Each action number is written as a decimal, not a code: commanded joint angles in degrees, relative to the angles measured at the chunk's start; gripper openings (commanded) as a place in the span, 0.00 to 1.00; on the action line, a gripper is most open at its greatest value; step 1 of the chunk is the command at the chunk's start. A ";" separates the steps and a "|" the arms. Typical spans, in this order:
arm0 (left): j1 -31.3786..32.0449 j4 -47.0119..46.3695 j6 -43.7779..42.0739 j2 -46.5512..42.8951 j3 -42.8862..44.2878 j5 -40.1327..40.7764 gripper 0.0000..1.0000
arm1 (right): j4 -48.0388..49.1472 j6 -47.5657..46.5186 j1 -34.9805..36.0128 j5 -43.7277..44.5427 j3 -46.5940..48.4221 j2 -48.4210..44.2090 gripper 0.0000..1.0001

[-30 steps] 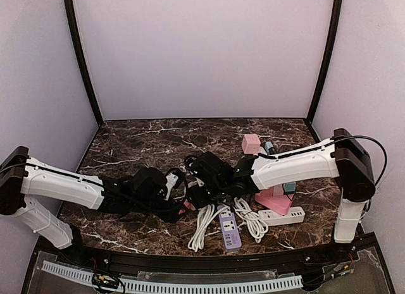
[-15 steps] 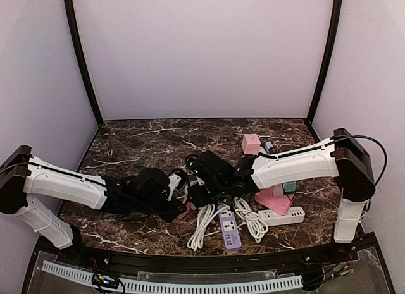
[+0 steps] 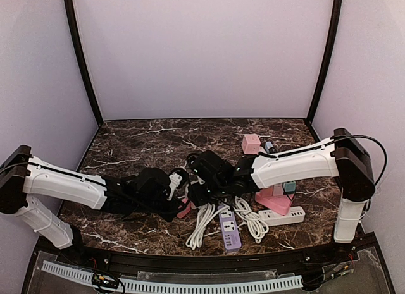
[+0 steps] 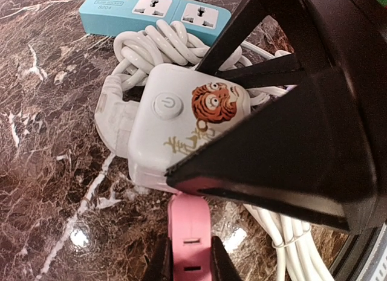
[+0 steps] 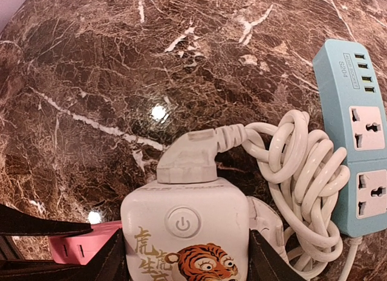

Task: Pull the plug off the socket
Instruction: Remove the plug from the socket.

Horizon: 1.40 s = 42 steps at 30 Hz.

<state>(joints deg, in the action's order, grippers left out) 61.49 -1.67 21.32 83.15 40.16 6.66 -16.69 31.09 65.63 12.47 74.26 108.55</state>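
Note:
A white cube socket [image 5: 184,232] with a tiger picture and a power button sits between the jaws of my right gripper [image 5: 184,257], which is shut on its two sides. A pink plug [image 4: 188,226] sticks out of one side of the socket [image 4: 187,130]. My left gripper [image 4: 188,257] is shut on this pink plug, with a finger pressed on each flank. A white plug [image 5: 187,157] with a coiled cable [image 5: 302,166] sits in another face. In the top view both grippers meet at the table's middle, the left gripper [image 3: 179,208] beside the right gripper [image 3: 199,189].
A light blue power strip [image 5: 357,136] lies just beyond the coiled cable. In the top view a purple strip [image 3: 229,227], a white strip [image 3: 281,216] and white cable bundles [image 3: 202,224] lie near the front edge. A pink cube [image 3: 251,143] stands further back.
My left gripper has closed its jaws onto the pink plug and shifted slightly right. The right gripper has kept its hold on the socket without moving.

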 commanded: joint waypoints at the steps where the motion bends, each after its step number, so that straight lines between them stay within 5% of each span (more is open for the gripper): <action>1: 0.63 2.68 -2.39 0.16 0.78 0.06 0.01 | -6.02 4.43 -0.36 4.98 2.36 0.47 0.01; 23: 1.17 4.58 -7.18 -0.36 2.15 -1.81 0.01 | 1.39 -6.94 1.01 4.01 -1.18 -0.73 0.00; 42: 1.05 5.73 -11.81 0.62 3.35 -3.27 0.01 | -0.56 -2.34 1.86 7.21 -1.12 -0.81 0.00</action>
<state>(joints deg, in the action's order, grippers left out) 62.15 2.70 11.29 83.33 42.24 5.78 -13.93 26.30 67.51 15.97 72.31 108.05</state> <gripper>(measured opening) 0.137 0.568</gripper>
